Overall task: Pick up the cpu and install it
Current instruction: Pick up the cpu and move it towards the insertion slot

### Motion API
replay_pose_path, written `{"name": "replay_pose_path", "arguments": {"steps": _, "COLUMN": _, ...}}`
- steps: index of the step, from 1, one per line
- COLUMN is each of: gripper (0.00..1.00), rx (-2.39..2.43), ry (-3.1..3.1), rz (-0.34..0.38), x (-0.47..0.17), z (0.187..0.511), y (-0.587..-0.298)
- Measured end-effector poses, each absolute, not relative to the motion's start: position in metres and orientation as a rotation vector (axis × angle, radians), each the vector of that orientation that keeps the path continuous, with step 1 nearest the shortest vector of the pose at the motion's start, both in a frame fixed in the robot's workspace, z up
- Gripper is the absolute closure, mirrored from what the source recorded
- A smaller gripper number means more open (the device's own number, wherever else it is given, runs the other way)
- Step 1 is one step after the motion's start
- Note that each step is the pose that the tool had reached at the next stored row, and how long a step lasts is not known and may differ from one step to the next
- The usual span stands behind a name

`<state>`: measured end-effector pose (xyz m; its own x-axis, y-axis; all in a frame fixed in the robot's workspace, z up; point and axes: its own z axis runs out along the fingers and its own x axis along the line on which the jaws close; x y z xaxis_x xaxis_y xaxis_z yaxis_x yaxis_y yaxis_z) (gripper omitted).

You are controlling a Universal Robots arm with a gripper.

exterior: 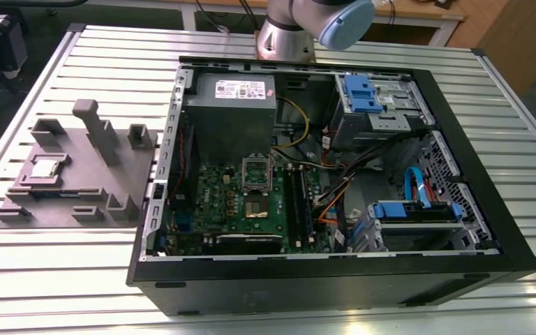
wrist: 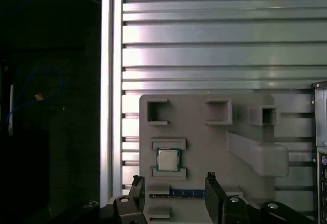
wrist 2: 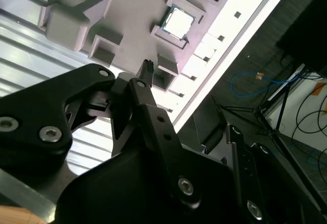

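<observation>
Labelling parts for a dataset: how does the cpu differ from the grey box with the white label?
The cpu is small, flat and shiny; the grey box is large, deep and dull. The cpu sits on the moulded plate; the grey box sits inside the computer case. Both look grey.

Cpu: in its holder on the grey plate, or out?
In: the cpu lies flat between brackets on the grey plate; gripper open, empty.

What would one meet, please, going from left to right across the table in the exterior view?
First the grey fixture plate with the cpu resting on it → green motherboard in the open computer case → blue drive caddy.
</observation>
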<state>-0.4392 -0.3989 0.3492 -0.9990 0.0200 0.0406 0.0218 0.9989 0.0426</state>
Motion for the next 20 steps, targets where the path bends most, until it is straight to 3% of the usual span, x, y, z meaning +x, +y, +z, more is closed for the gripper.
{"name": "replay_pose_path", "arguments": {"steps": 20, "gripper": 0.41, "rx": -0.011, "ry": -3.108, "rz": -0.067, "x": -0.4424, "z": 0.3472, "y": -0.4003}}
